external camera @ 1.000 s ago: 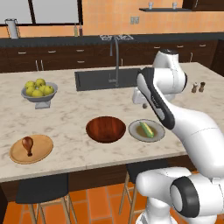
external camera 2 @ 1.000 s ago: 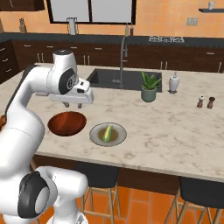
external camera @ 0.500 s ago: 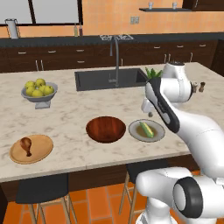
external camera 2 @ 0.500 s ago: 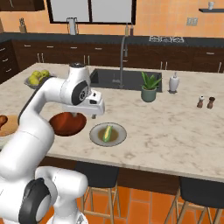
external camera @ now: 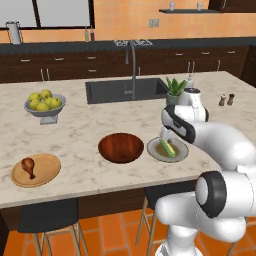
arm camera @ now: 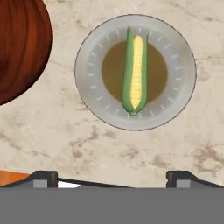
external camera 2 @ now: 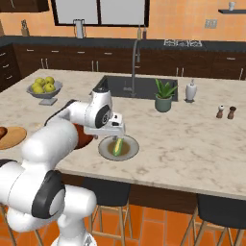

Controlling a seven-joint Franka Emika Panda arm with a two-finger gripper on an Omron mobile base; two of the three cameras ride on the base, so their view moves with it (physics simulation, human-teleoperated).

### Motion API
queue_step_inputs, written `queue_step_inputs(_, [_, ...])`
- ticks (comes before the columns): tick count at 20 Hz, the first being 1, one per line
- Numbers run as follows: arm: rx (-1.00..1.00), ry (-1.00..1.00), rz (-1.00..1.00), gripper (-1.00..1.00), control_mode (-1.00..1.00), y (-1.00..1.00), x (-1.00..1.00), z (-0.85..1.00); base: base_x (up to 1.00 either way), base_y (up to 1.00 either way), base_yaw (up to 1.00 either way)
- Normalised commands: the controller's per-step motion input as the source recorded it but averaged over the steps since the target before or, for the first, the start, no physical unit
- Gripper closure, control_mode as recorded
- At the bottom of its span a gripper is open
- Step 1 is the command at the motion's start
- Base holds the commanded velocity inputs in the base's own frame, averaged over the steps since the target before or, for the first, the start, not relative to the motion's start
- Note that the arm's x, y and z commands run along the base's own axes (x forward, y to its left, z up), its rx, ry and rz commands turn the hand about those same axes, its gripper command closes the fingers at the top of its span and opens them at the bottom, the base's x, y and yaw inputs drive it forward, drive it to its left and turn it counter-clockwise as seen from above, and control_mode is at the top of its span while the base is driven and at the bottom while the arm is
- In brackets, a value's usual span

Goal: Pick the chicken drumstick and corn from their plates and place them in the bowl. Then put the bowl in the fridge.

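Running this one remotely, so here's the island counter (external camera: 80,135) from its left end to its right. Near the front left corner I've got the wooden plate (external camera: 47,172) with the chicken drumstick (external camera: 28,165) lying on it; behind that, toward the back left, the grey footed bowl of yellow-green fruit (external camera: 44,103). Around the middle of the front edge sits the dark wooden bowl (external camera: 120,147), nothing in it; just beside it on the right is the grey plate (external camera: 182,151) with the corn (external camera: 167,148) lying across its olive centre, husk still hugging the cob. My gripper (external camera 2: 116,136) hangs right above that plate, jaws spread wide and holding nothing; from the hand view the two fingertips (arm camera: 43,178) sit well apart with the corn (arm camera: 135,73) ahead of them. Further back there's the sink (external camera: 125,90); then a potted plant (external camera: 175,89), and the salt and pepper shakers (external camera: 225,99) toward the right end.
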Motion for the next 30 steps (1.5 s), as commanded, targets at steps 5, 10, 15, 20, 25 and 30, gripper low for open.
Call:
queue_step_inputs(5, [-0.06,0.00,0.04,-1.00,-1.00,-0.04,0.69,-0.68,0.00,0.00,0.00])
queue_step_inputs(10, [-0.03,0.00,0.03,-1.00,-1.00,-0.20,0.57,-0.51,0.00,0.00,0.00])
queue_step_inputs(15, [0.00,0.00,0.02,-1.00,-1.00,-0.16,0.48,-0.29,0.00,0.00,0.00])
queue_step_inputs(20, [0.00,0.01,0.00,-1.00,-1.00,0.00,0.32,-0.33,0.00,0.00,0.00])
queue_step_inputs(25, [0.00,0.01,0.00,-1.00,-1.00,0.00,0.15,-0.41,0.00,0.00,0.00])
queue_step_inputs(30, [0.00,0.03,0.00,-1.00,-1.00,-0.02,0.08,-0.41,0.00,0.00,0.00])
